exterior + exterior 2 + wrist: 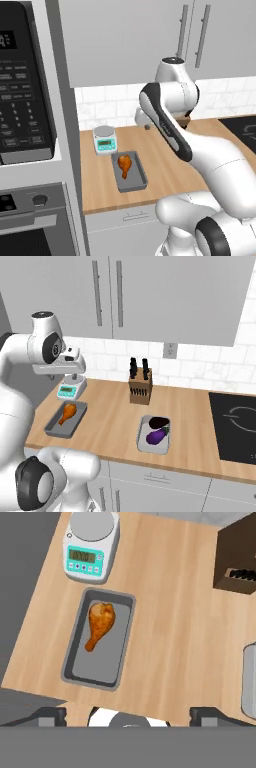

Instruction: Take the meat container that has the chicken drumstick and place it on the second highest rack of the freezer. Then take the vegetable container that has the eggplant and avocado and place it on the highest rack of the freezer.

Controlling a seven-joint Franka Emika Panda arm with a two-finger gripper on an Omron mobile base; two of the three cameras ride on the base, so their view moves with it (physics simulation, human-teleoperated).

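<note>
Your drumstick lies glossy orange-brown in the grey meat tray on the wooden counter, fat end toward the scale just beyond the tray. Your gripper hangs well above it with its fingers spread wide, holding and touching nothing. Further right along the counter you have the paler tray with the eggplant and avocado, near the knife block.
</note>
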